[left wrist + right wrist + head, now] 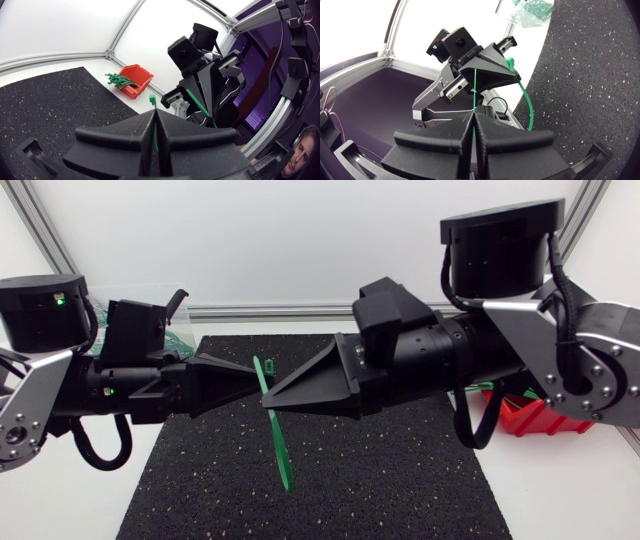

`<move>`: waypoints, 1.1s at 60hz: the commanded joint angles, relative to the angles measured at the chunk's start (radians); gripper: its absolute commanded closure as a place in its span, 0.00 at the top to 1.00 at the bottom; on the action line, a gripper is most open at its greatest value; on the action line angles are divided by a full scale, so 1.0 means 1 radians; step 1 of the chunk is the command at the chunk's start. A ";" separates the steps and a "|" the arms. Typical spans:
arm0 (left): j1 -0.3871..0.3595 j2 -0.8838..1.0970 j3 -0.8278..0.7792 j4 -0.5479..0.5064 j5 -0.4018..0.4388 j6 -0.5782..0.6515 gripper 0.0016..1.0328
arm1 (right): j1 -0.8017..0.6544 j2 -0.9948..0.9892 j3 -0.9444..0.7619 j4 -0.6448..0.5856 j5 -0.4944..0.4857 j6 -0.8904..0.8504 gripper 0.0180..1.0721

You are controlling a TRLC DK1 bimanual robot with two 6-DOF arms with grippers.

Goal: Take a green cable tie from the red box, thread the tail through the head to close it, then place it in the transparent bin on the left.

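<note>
From where I stand, the black speckled rubber mat (380, 480) fills the middle of the table. The two arms meet nose to nose above it, the left black wedge-fingered gripper (257, 387) coming in from one side and the right one (269, 403) from the other, tips almost touching. The red plastic box (535, 418) of spare ties sits behind the right arm, and the clear plastic bin (180, 325) sits behind the left.

Both grippers are clamped on the same thin green plastic cable tie (283, 455), held in the air. Its long axis runs crosswise to the line of the arms, and the free length hangs out towards the mat's near edge. The small square head (152, 100) pokes just past the left fingertips, so the left arm is the nearer one to it. By my reckoning the right arm must bring the tail round to that head.
</note>
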 commanded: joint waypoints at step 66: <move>-0.122 -0.172 -0.073 0.000 -0.178 -0.012 0.03 | -0.068 0.006 0.085 -0.234 -0.145 0.146 0.05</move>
